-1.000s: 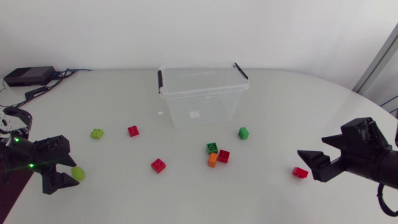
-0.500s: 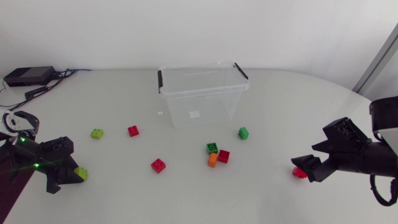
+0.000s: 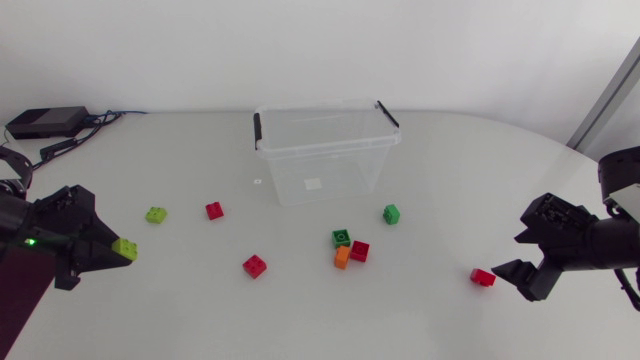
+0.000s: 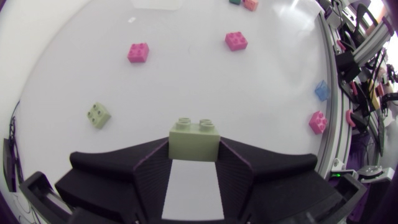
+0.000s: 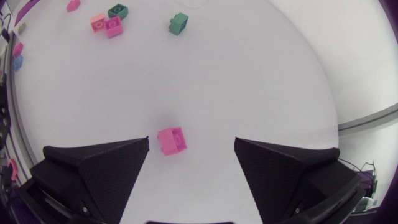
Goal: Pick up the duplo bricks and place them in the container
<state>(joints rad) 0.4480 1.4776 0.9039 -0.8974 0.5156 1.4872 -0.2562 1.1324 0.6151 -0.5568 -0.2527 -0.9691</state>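
My left gripper (image 4: 193,155) pinched a small lime-green plastic duplo brick (image 4: 193,138) by its near end only, well apart from the clear plastic container (image 3: 300,175), so it might slip in transit; my right gripper (image 5: 191,142) stood spread, the red plastic brick (image 5: 171,141) off-centre between its fingers, likely to be nudged on closing

Matte black and wedge-fingered, the left gripper (image 3: 118,250) and right gripper (image 3: 511,254) are seen; a green light (image 3: 30,241) is lit behind the left.

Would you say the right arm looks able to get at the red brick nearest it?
Probably yes: the right pincer is open, and the red brick lies on bare table by its fingertips, with nothing between.
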